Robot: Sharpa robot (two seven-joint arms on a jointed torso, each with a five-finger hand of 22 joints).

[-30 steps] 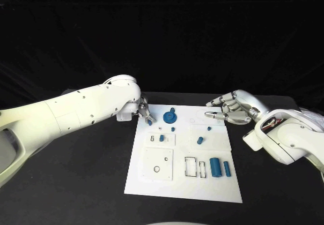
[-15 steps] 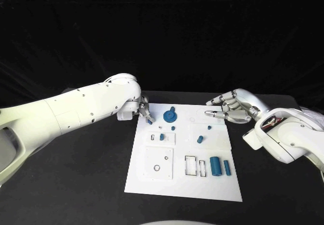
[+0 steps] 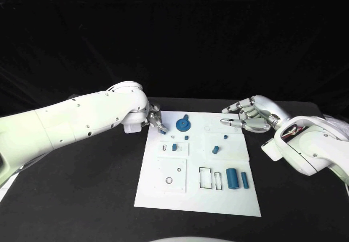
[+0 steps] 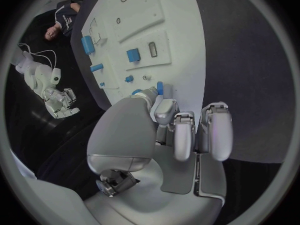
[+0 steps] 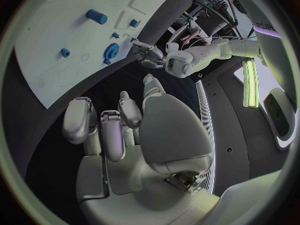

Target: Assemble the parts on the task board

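Centrally, white task board [image 3: 182, 194], small blue parts [image 3: 232, 179], recessed outlines.

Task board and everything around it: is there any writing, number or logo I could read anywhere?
Task board: no words or numbers, only drawn outlines.
White panel at the rim of the right wrist view: dark lettering, cut off and too blurred to read.
White arms: no readable marking.

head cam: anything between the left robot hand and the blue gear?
Nothing. In the head view only bare white task board separates the left robot hand from the blue gear.
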